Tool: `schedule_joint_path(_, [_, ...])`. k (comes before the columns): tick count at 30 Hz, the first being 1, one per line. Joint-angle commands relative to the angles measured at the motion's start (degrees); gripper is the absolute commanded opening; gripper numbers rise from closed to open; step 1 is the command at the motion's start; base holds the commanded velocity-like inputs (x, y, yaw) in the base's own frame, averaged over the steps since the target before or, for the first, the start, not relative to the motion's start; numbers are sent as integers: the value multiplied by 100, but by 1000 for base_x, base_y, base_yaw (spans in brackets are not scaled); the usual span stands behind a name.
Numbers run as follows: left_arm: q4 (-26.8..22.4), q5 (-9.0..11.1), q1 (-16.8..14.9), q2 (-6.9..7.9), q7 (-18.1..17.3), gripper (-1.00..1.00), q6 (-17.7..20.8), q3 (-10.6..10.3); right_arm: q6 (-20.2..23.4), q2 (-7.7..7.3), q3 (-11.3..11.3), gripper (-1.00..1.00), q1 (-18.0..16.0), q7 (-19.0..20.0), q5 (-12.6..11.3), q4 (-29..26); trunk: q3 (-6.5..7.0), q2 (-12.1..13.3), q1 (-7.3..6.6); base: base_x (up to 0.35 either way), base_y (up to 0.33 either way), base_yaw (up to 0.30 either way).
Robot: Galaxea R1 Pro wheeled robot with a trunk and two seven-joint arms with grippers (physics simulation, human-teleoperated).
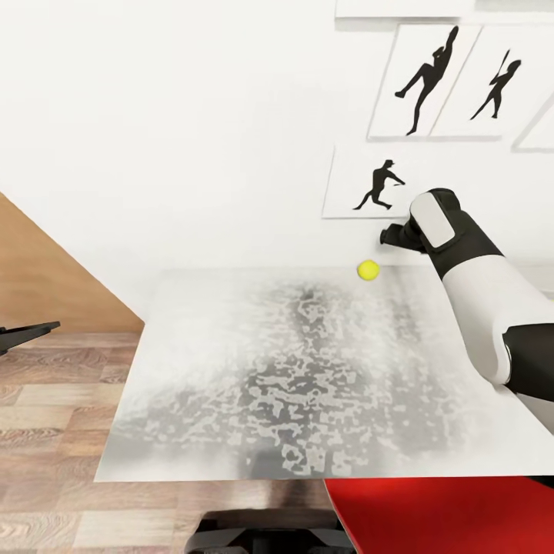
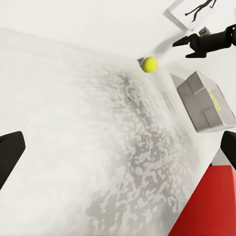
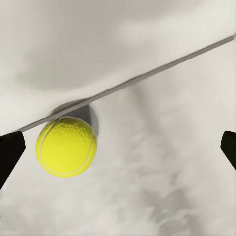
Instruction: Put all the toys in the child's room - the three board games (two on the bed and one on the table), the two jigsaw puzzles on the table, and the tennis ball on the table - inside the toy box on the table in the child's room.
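So the red chair seat (image 1: 431, 512) is poking in nearest the robot, tucked at the edge of the long pale white-grey mottled table (image 1: 231, 369). Further out, the right gripper (image 1: 387, 235) is hanging over the table's far edge by the white wall, fingers spread apart, nothing between them. The small yellow-green tennis ball (image 1: 368, 269) is sitting on the tabletop just below and to the left of that gripper, not touching it. The left gripper (image 2: 118, 147) is also looking wide open, with the ball well ahead of it. Black silhouette posters (image 1: 431, 81) are hanging on the wall beyond.
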Motion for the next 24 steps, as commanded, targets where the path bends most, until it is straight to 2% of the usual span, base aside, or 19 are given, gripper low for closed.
schedule_joint_path(1, [-1, -6, -4, 2, -24, 100, 59, 2, -37, -8, 45, 100, -1, -52, -61, -5, -10, -10, 3, 0, 0, 0])
schedule_joint_path(24, [-1, -6, -4, 8, -24, 100, 61, 14, -143, -8, 40, 100, 7, -56, -52, -22, -15, -10, 3, 0, 0, 0])
